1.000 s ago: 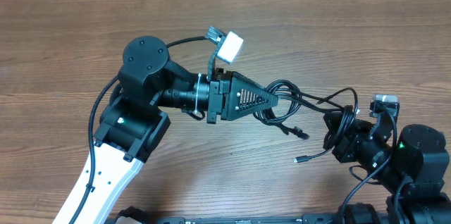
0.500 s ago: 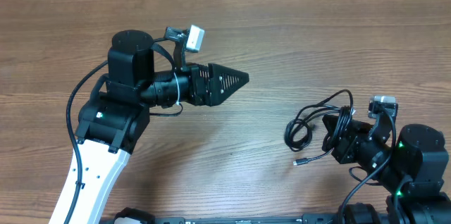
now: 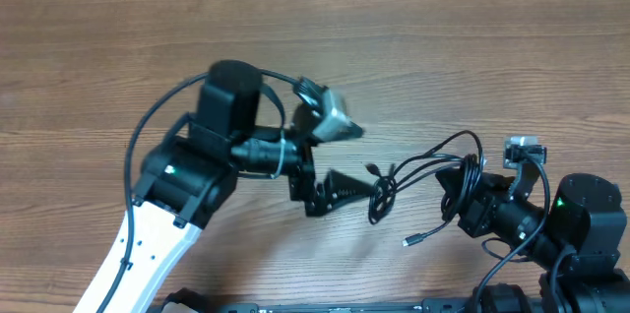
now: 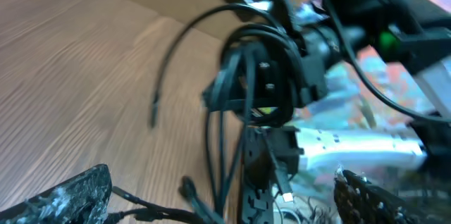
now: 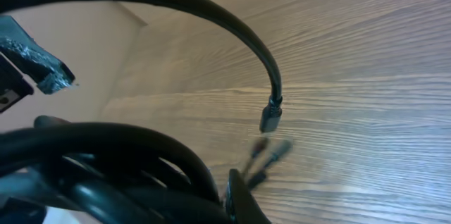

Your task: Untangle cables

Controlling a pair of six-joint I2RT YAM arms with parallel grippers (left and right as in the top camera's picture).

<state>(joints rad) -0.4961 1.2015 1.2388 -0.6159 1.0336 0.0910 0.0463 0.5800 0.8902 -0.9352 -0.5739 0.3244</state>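
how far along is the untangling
Nothing looks freed yet: the cables are one looped bundle. In hand: the right fingers clamp one side, and the open left fingers reach toward the loops. Left: pulling the cords apart.

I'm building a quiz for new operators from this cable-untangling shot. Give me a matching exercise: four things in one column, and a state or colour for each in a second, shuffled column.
Things
1. left pincer
2. right pincer
3. plug end
4. table

States
A. brown wood grain
B. shut on the cables
C. standing wide open
D. free, gripped by nothing

Pairs: 1-C, 2-B, 3-D, 4-A
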